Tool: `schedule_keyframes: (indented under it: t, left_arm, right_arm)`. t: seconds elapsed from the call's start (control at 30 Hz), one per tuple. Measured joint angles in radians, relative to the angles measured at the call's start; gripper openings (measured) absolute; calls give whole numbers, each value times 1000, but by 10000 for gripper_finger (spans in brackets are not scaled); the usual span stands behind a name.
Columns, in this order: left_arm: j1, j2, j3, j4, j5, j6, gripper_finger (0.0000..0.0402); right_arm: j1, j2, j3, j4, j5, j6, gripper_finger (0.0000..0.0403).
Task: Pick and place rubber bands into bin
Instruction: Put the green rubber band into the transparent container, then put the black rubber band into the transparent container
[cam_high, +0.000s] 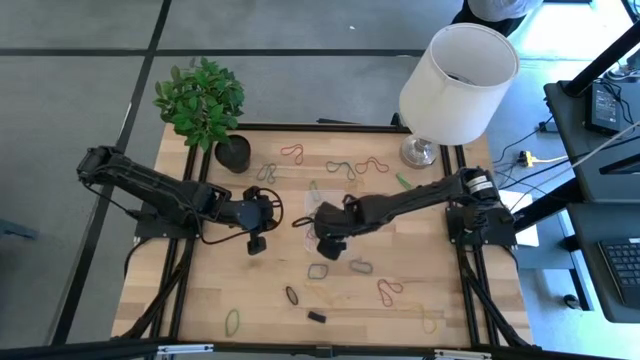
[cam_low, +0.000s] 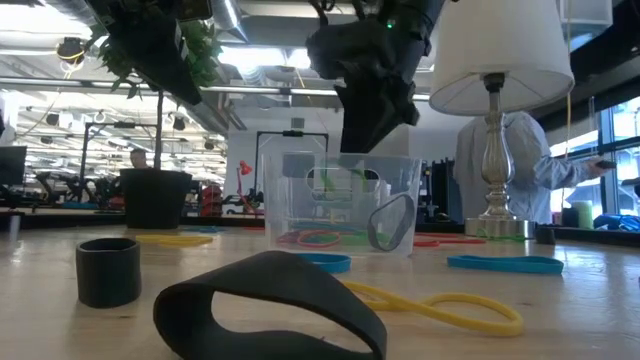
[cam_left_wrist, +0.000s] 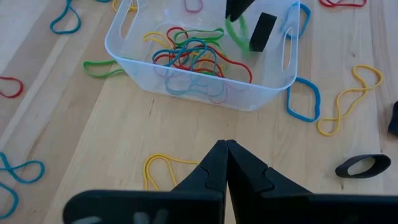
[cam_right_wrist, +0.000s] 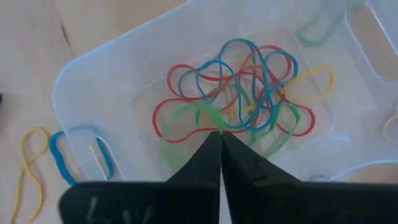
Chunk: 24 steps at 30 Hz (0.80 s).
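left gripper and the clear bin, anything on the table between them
Mostly bare wood. In the left wrist view only a yellow rubber band lies beside the shut left gripper, short of the bin.

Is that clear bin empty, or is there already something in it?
Not empty. The bin holds a tangle of rubber bands, red, blue, green and yellow, covering much of its floor. It is far from full; many bands lie outside on the table.

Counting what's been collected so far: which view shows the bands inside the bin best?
The right wrist view: it looks straight down into the bin at the tangled rubber bands. The left wrist view shows them slanted, the low view through the wall; the high view hides them.
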Motion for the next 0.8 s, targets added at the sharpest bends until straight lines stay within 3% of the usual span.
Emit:
schedule_keyframes:
  t: [0.5,0.63,0.8]
  left_arm:
    - [0,0,0,0,-7,0,3]
    - [0,0,0,7,4,0,3]
    - [0,0,0,39,83,0,3]
  right_arm:
    - [-3,-24,3,-8,-102,21,153]
    - [-1,-76,2,-59,-102,-9,159]
    - [19,-217,-37,-92,-97,-71,134]
